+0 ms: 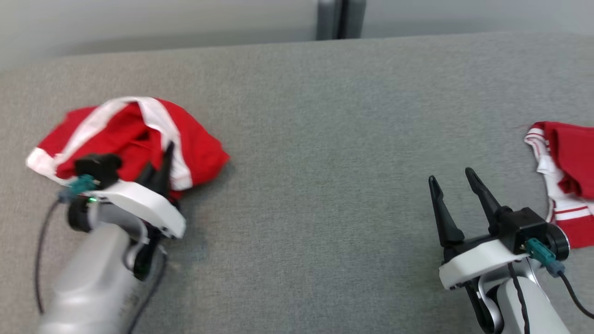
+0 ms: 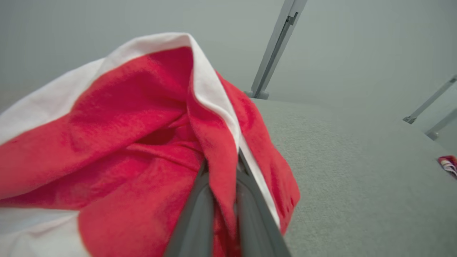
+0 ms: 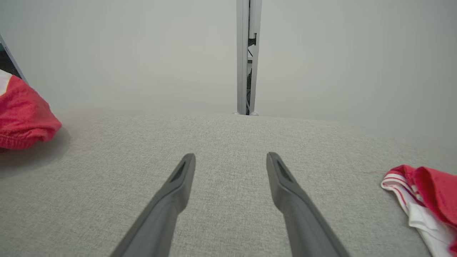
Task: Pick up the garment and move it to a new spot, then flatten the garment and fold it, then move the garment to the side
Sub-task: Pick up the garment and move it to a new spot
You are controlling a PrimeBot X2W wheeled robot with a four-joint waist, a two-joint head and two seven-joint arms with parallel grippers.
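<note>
Look at your left gripper: its two dark fingers are pinched together on a fold of the red garment, right beside the white band. In the left wrist view the red cloth runs down between the fingers. The garment sits crumpled in a heap on the grey surface, well to the left of the grey post at the far edge and nearer to you than the post. Whether the heap has left the surface, you cannot tell. Your right gripper hangs on the other side of the post, closer to you, its fingers spread wide apart with bare surface between them. Further right of the post lies a second red piece with white stripes, just beside that gripper and not touching it.
</note>
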